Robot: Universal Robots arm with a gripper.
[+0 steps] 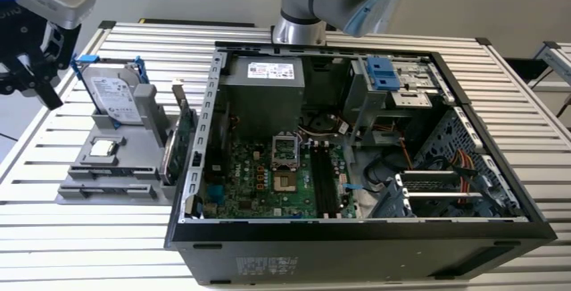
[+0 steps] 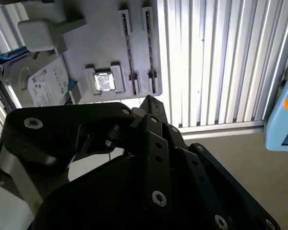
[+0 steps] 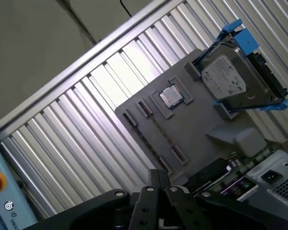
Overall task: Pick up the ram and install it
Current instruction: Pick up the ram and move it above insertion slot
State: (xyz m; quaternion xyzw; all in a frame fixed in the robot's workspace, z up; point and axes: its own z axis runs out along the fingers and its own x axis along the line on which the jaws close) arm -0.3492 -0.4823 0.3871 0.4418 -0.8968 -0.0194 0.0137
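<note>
The ram (image 1: pixel 170 150) is a narrow green stick standing on edge along the grey holder tray (image 1: pixel 85 194), at the tray's front in the exterior view. My black gripper (image 1: pixel 49 93) hangs at the exterior view's far left, above and beyond the tray's outer side and well apart from the ram. In both wrist views its fingertips (image 2: pixel 151 103) (image 3: pixel 158 176) meet, shut with nothing between them. Below them lies the tray (image 2: pixel 101 43) (image 3: pixel 201 120). The motherboard's long memory slots (image 1: pixel 323 180) lie inside the case.
On the tray stand a silver hard drive with blue clips (image 1: pixel 116 93) (image 3: pixel 233 79), a square processor (image 1: pixel 104 147) (image 2: pixel 104 81) (image 3: pixel 172 97) and a larger green card with a metal bracket (image 1: pixel 186 127). The slatted metal table (image 1: pixel 80 251) runs all around. The arm's base (image 1: pixel 299 30) rises behind the case.
</note>
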